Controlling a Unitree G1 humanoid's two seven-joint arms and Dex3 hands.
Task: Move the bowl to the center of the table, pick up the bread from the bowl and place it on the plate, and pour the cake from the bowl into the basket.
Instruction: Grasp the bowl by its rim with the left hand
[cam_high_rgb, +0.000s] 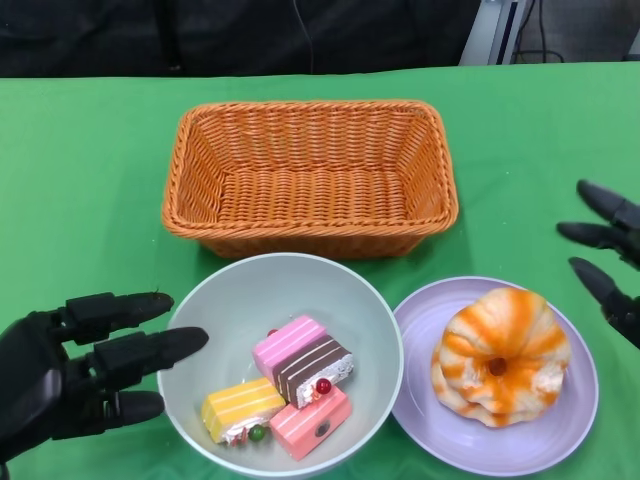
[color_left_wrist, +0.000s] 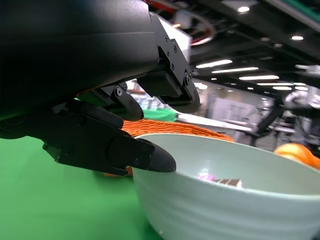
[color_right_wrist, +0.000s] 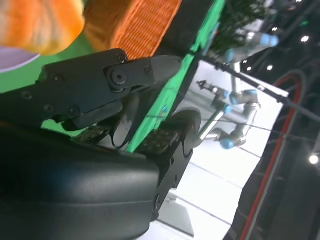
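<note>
The bowl (cam_high_rgb: 281, 362) of cake pieces (cam_high_rgb: 288, 387) sits at the bench's near edge, just beside my left hand (cam_high_rgb: 75, 368), whose fingers (cam_high_rgb: 150, 347) are spread, empty. My right hand (cam_high_rgb: 610, 255) hovers open beside the bread (cam_high_rgb: 500, 355) on the plate (cam_high_rgb: 497, 377).

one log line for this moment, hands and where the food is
left robot hand: open beside bowl | right robot hand: open | bread: on plate | cakes: in bowl | basket: empty

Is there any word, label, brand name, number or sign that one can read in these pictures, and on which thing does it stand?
None: no view shows readable text.
The basket, bowl, plate, bread and cake pieces bear no writing.
The background room in the wrist views is blurred; no sign can be read there.
</note>
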